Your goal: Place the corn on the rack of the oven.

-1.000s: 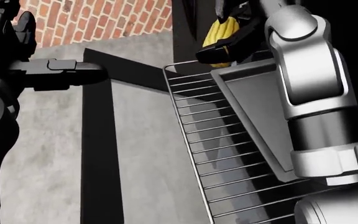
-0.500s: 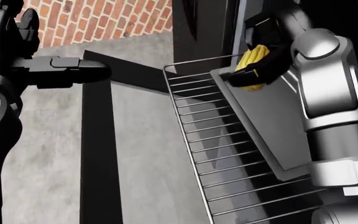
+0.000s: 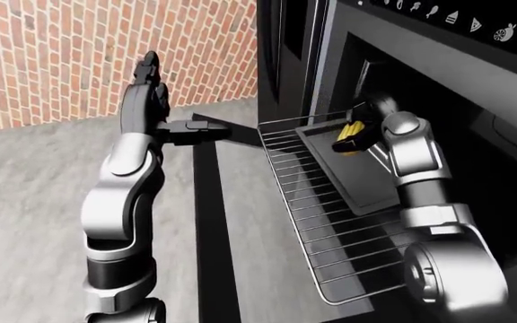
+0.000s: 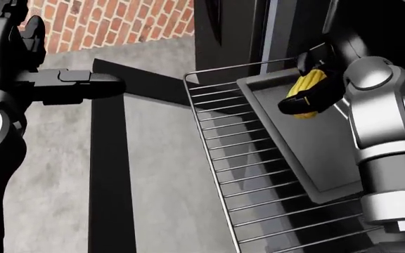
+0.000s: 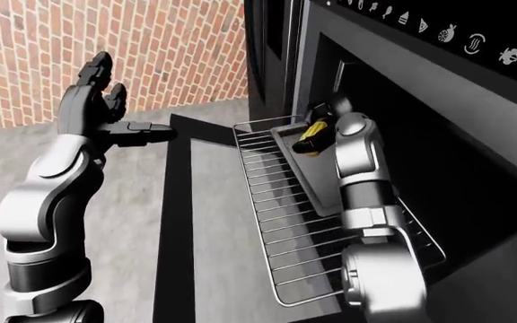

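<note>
A yellow ear of corn (image 4: 306,90) is held in my right hand (image 4: 302,99), whose dark fingers are shut round it. It hangs just over the upper part of a dark baking tray (image 4: 308,153) lying on the pulled-out wire oven rack (image 4: 241,179). The oven cavity (image 3: 438,108) stands open at the right. In the left-eye view the corn (image 3: 351,134) sits near the tray's far end. My left hand (image 3: 147,84) is raised at the left with fingers spread, empty, above the lowered oven door (image 3: 206,222).
A brick wall (image 3: 106,54) fills the upper left, with grey floor (image 3: 34,202) below it. The oven's control panel with icons (image 5: 456,37) runs along the top right. The lowered door's dark edge (image 4: 108,168) lies between my left arm and the rack.
My right hand has carried the corn rightward and slightly down, from the rack's top corner to a spot over the tray. The left arm has stayed put.
</note>
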### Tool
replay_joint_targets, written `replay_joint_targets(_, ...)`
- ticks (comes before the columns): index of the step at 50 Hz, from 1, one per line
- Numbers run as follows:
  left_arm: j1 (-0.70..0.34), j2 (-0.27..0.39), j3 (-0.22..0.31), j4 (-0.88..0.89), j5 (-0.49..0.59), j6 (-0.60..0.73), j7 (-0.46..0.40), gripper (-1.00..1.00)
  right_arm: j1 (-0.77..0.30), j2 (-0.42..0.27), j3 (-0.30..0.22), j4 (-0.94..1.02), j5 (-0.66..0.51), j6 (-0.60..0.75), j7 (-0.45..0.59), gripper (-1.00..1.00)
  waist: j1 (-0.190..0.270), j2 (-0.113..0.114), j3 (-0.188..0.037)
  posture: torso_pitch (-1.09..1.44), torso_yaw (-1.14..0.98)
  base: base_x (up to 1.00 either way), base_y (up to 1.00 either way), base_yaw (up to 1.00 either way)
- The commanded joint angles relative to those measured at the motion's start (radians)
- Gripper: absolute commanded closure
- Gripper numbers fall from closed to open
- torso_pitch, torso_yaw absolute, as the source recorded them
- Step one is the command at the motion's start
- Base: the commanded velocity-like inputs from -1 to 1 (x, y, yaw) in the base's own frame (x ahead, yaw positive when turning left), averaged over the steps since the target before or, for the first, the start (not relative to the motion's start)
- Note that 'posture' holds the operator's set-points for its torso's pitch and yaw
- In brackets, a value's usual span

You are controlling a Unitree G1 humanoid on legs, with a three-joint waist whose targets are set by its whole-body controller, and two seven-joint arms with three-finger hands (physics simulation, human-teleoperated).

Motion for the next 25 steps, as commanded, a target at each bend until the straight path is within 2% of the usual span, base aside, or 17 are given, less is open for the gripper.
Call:
replay_joint_targets(1,-0.031,0.009,0.007,-0.032,0.003,-0.032,0.001,-1.00,-0.043,-0.017,-0.007,-0.025,-0.010,-0.042,-0.019,1.00,0.000,-0.002,-0.032,0.00,0.00,0.00,0.00,0.00)
replay_joint_targets(22,-0.038,0.008,0.004,-0.031,0.005,-0.027,0.000,-1.00,-0.022,-0.037,-0.020,0.042,-0.017,-0.085,-0.062,1.00,0.002,-0.006,-0.033,0.00,0.00,0.00,0.00,0.00)
replay_joint_targets(25,-0.044,0.008,0.004,-0.033,0.005,-0.022,0.001,-1.00,-0.021,-0.040,-0.020,0.051,-0.017,-0.090,-0.066,0.88,0.002,-0.007,-0.033,0.00,0.00,0.00,0.00,0.00)
